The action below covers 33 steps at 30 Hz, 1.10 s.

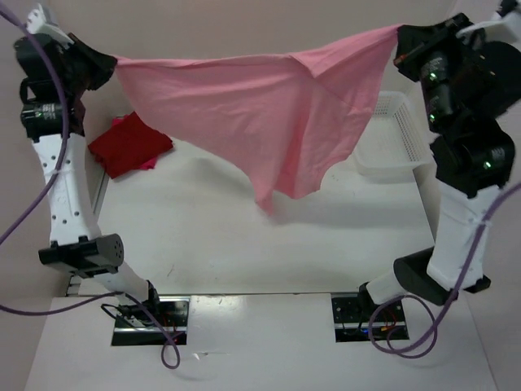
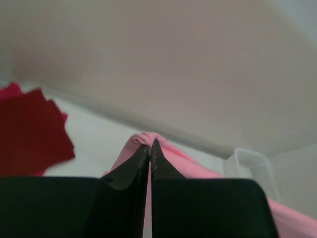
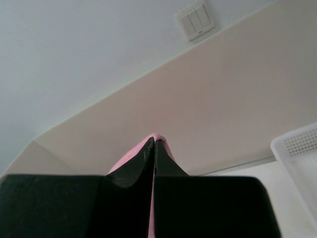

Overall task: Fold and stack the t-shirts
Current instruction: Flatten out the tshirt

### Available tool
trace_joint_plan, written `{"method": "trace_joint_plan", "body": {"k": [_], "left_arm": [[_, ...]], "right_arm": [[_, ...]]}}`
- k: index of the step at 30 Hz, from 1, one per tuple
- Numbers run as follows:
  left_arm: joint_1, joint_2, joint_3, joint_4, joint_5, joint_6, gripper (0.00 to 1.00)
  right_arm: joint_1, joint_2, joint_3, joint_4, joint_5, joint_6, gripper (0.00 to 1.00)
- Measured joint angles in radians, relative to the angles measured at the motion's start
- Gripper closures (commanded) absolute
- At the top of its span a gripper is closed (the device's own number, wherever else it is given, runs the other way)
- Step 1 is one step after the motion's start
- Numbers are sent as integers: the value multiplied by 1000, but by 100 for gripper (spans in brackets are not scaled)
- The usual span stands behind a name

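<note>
The light pink t-shirt (image 1: pixel 269 114) hangs stretched in the air between my two grippers, its lower part drooping toward the table. My left gripper (image 1: pixel 110 63) is shut on its left corner, seen bunched at the fingertips in the left wrist view (image 2: pixel 148 141). My right gripper (image 1: pixel 400 34) is shut on its right corner, which shows in the right wrist view (image 3: pixel 156 139). The dark red t-shirt (image 1: pixel 129 144) lies folded at the far left of the table, on top of a crimson-pink one whose edge (image 1: pixel 149 164) peeks out.
A white plastic mesh basket (image 1: pixel 389 138) stands at the far right of the white table (image 1: pixel 244 252), partly behind the hanging shirt. It also shows in the right wrist view (image 3: pixel 299 148). A wall rises behind the table.
</note>
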Motion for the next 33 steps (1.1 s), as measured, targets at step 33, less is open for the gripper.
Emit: {"method": "trace_joint_plan", "body": {"k": [33], "left_arm": [[22, 89, -155, 187, -52, -26, 95]], "right_arm": [[-59, 94, -269, 327, -42, -99, 99]]}}
